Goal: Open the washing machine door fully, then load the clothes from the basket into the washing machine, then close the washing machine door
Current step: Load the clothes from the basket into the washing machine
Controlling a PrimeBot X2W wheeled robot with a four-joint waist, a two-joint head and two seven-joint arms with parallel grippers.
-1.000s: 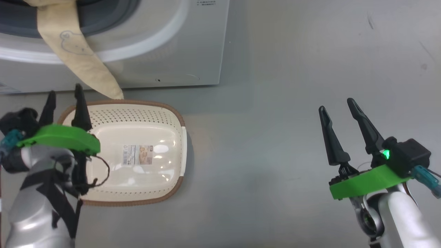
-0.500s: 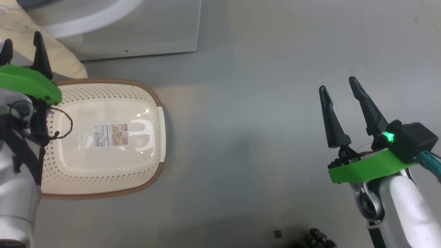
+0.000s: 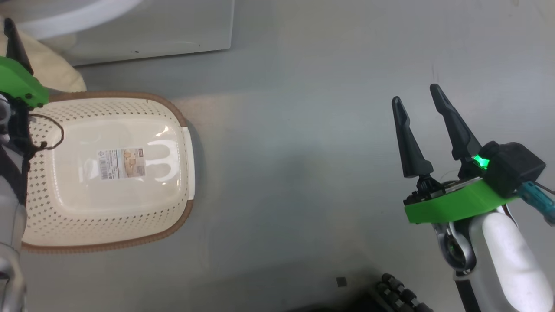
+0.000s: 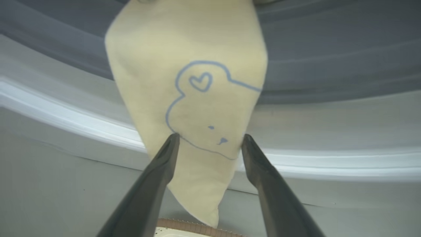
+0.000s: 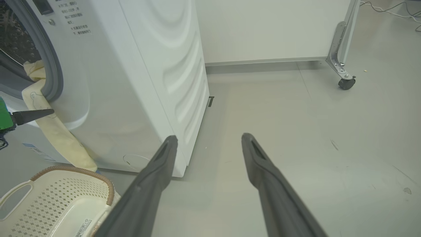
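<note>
Garment [image 4: 197,98] draped out of the washing machine [image 5: 148,65] opening.
Head view: basket [image 3: 108,225] on floor [image 3: 303,173] against the machine; right gripper [image 3: 415,93] fingers spread, well apart from it. Left wrist view: pale yellow garment, blue outline print, hangs over the gasket [image 4: 329,65] between the left gripper [image 4: 210,135] fingers, which are spread. Right wrist view: garment tip ends just beside the basket rim.

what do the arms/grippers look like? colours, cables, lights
The right gripper and left gripper have two long tapered dark fingers on a bright green mount, silver-white forearms. Right carries a black box with a green light and a teal connector; left has loose black wire.
</note>
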